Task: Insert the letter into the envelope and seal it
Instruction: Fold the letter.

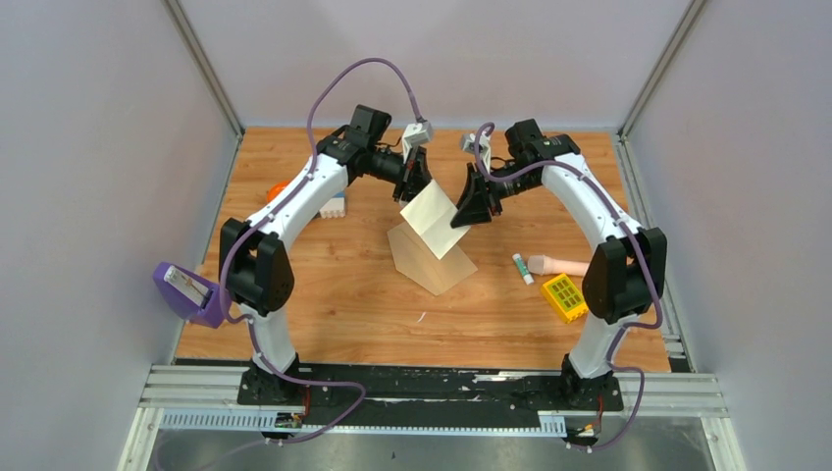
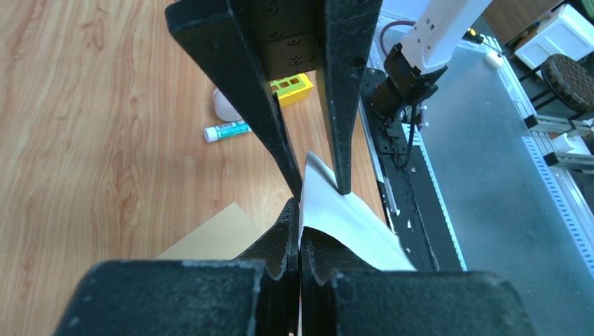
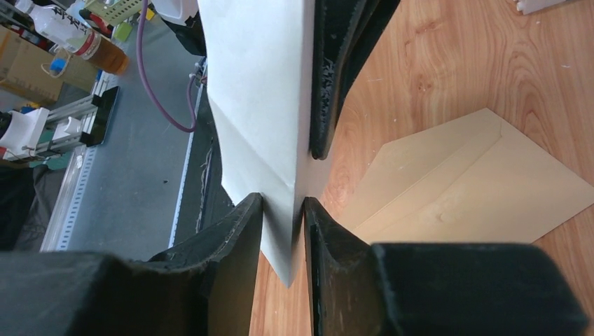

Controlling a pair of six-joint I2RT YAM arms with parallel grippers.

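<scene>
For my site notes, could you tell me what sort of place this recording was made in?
Probably a robotics lab test cell: a wooden tabletop boxed in by plain grey panels, with aluminium rails along the near edge.

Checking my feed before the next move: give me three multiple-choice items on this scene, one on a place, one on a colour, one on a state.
1. Where is the letter relative to the envelope?
A. lying flat on it
B. held up in the air over it
C. tucked inside it

2. What colour is the block beside the glue stick?
A. yellow
B. blue
C. red

3. How is the left claw?
A. wide open and empty
B. shut on the letter
C. shut on the glue stick

Answers:
1 B: in the top view the sheet hangs above the envelope, which lies flat below it.
2 A: the block is plainly yellow in the top view.
3 B: in the left wrist view its fingers meet on the letter's edge.
</scene>
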